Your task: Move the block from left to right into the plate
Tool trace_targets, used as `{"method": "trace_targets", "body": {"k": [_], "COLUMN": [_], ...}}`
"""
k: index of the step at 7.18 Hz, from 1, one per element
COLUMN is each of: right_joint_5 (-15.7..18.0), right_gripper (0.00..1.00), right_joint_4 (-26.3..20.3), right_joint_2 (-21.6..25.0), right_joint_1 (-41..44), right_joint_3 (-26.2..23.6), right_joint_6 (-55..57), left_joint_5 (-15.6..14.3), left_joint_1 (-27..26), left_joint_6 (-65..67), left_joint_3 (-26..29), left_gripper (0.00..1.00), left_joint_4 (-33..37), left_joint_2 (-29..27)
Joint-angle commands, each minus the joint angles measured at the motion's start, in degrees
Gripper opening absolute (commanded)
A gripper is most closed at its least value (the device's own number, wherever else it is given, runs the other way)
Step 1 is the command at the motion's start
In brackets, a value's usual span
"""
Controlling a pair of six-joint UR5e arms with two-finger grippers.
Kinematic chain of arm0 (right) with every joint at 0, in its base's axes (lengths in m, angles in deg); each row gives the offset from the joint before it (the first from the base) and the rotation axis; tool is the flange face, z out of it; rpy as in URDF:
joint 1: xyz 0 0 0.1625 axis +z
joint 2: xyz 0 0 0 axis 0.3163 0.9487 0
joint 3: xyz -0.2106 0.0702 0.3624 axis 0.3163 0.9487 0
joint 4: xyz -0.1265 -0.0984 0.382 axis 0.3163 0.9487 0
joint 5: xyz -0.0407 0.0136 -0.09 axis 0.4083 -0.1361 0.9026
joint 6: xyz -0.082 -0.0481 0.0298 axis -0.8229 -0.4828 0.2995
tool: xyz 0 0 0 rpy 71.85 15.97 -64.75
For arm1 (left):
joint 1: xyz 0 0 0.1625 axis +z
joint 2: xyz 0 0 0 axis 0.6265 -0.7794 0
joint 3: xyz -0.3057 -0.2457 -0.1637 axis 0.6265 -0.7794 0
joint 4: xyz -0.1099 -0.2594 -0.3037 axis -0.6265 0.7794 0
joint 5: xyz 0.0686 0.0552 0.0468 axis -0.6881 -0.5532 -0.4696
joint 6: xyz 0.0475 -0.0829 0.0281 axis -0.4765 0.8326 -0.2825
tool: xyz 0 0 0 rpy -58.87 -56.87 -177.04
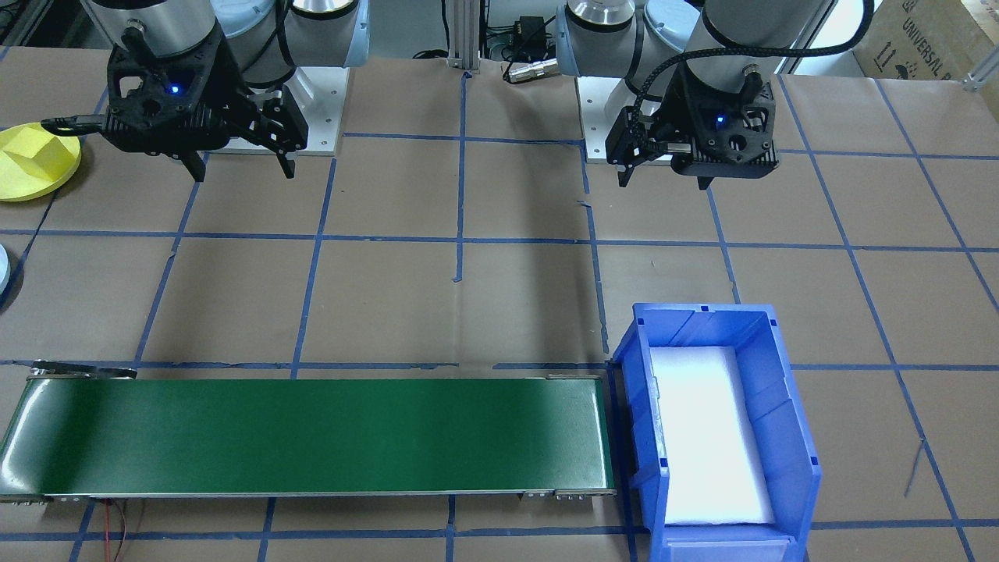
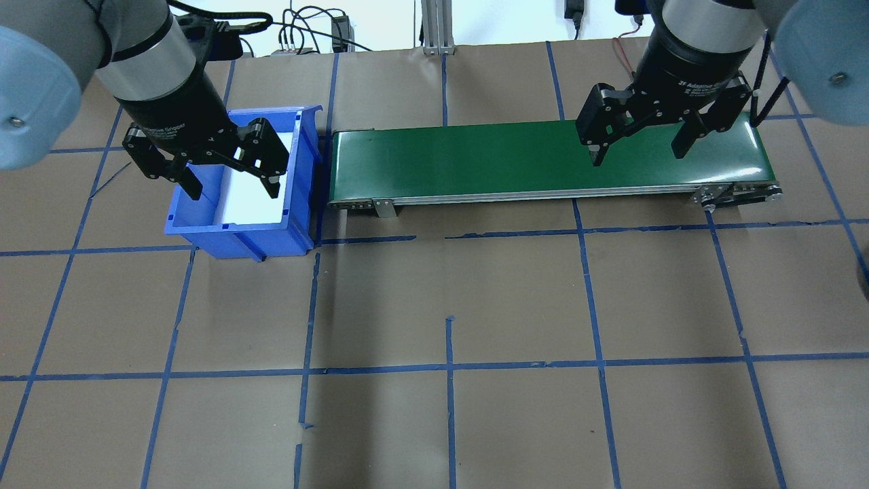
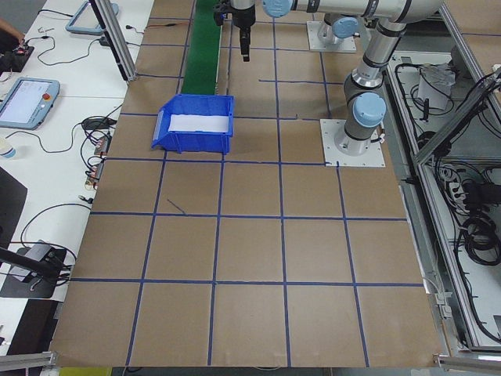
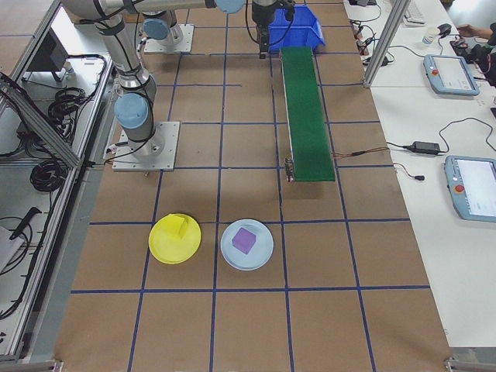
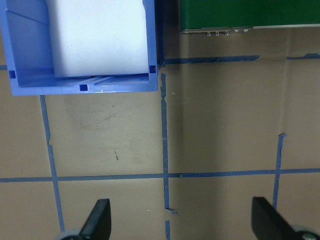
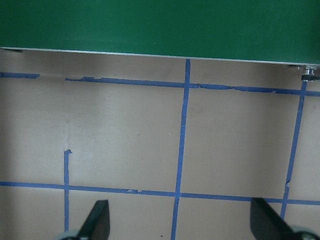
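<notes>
A purple block [image 4: 245,240] rests on a pale blue plate [image 4: 260,253] at the table's right end. Beside it, a yellow block [image 4: 183,226] stands on a yellow plate [image 4: 167,246], which also shows at the edge of the front-facing view [image 1: 48,173]. My left gripper [image 2: 234,189] hangs open and empty beside the blue bin [image 2: 231,238], and its fingers [image 5: 98,220] frame bare paper. Just as open and empty, my right gripper [image 2: 638,155] hovers at the near edge of the green conveyor belt [image 2: 489,159], far from both plates. No block lies in the bin or on the belt.
The blue bin [image 1: 788,406] holds only a white foam pad [image 1: 706,437] and stands at the conveyor's [image 1: 312,433] end. Brown paper with a blue tape grid covers the table. Tablets and cables lie on side benches beyond the table.
</notes>
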Motion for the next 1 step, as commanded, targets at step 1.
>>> {"method": "trace_targets", "body": {"k": [1], "right_joint_5": [0.25], "right_gripper": [1.00], "right_joint_4": [-0.39], "right_joint_2": [0.11], "right_joint_1": [0.02], "right_joint_3": [0.05], "right_joint_6": [0.07], "left_joint_5": [-0.43], "left_joint_1": [-0.01], "left_joint_6": [0.11], "left_joint_3": [0.33], "left_gripper": [1.00], "left_joint_4": [0.03], "left_joint_2": [0.21]}}
